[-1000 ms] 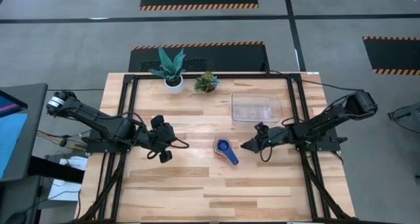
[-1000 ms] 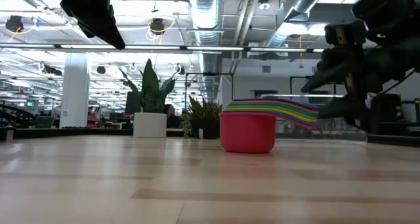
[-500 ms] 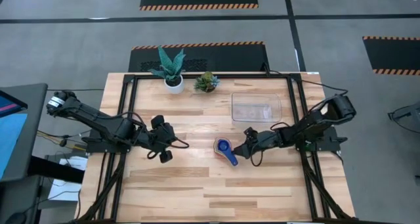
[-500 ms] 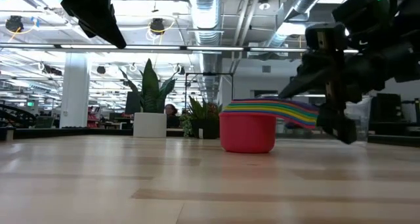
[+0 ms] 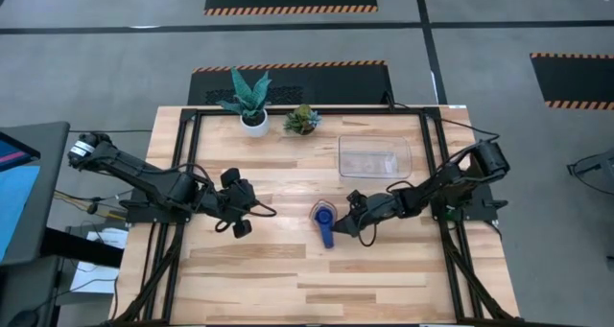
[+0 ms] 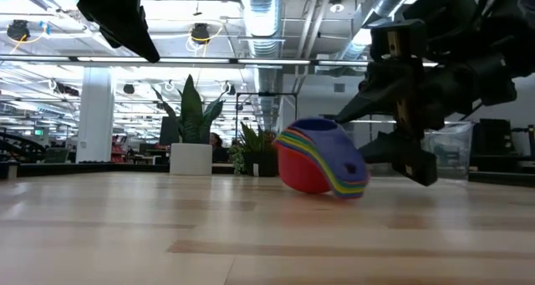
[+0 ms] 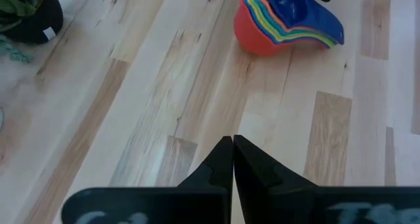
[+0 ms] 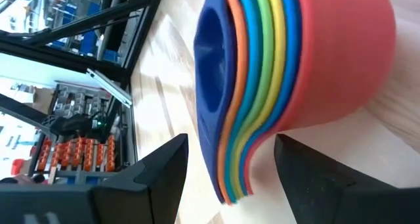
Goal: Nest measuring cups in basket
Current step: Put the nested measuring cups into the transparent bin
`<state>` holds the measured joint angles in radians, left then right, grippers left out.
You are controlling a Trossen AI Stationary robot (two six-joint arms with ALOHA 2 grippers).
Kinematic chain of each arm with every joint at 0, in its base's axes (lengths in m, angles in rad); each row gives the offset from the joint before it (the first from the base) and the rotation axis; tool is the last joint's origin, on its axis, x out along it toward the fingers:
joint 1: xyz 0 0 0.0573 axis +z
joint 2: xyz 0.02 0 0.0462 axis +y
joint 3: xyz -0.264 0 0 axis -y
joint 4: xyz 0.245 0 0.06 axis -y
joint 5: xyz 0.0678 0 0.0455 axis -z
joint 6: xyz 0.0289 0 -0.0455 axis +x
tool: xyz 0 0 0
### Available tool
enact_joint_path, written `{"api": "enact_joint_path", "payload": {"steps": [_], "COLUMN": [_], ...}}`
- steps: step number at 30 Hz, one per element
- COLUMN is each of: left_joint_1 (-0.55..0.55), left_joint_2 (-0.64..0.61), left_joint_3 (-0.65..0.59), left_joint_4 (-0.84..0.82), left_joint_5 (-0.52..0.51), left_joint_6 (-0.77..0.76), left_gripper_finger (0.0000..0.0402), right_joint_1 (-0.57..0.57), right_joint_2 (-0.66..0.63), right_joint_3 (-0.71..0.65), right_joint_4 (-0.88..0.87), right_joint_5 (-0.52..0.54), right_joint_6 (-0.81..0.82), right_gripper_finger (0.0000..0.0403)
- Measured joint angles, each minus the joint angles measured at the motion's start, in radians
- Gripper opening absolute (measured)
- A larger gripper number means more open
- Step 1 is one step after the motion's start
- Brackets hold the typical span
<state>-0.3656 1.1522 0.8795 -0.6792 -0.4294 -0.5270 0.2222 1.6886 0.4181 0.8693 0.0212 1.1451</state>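
Observation:
The measuring cups (image 5: 323, 221) are nested in one stack, red outermost and dark blue innermost, in the middle of the table. The stack (image 6: 322, 160) is tipped over: the red cup's side and the free ends of the handles touch the wood. My right gripper (image 5: 348, 218) is open, right beside the stack on its right. In the right wrist view its fingers stand either side of the stacked handles (image 8: 230, 178). My left gripper (image 5: 245, 210) is shut (image 7: 233, 142), well left of the stack. The clear basket (image 5: 374, 156) sits farther back on the right. My right gripper comes at the stack level from the table's right, its open fingers (image 8: 157, 171) on both sides of the handles' free ends. I cannot tell whether either finger touches the cups; the wrist view shows bare wood between each finger and the stack.
A white plant pot (image 5: 254, 124) and a small green plant (image 5: 302, 121) stand at the far edge. The basket's wall (image 6: 447, 151) shows behind my right gripper in the low view. Bare wood lies near the stack toward the near edge.
My right gripper has moved toward the table's left, up to the stack. The stack has turned about, so its handles now point at the near edge instead of the near right. It has tipped from upright onto its handle side.

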Motion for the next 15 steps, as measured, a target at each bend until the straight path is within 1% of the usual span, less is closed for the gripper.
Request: {"api": "enact_joint_path", "payload": {"steps": [15], "left_joint_1": [0.000], "left_joint_2": [0.000], "left_joint_3": [0.000], "left_joint_4": [-0.002], "left_joint_5": [0.000], "left_joint_6": [-0.001], "left_gripper_finger": [0.0000], "right_joint_1": [0.001], "right_joint_2": [0.001], "right_joint_3": [0.000], "right_joint_4": [-0.001], "right_joint_5": [0.004], "right_joint_6": [0.006], "right_gripper_finger": [0.0250]}}
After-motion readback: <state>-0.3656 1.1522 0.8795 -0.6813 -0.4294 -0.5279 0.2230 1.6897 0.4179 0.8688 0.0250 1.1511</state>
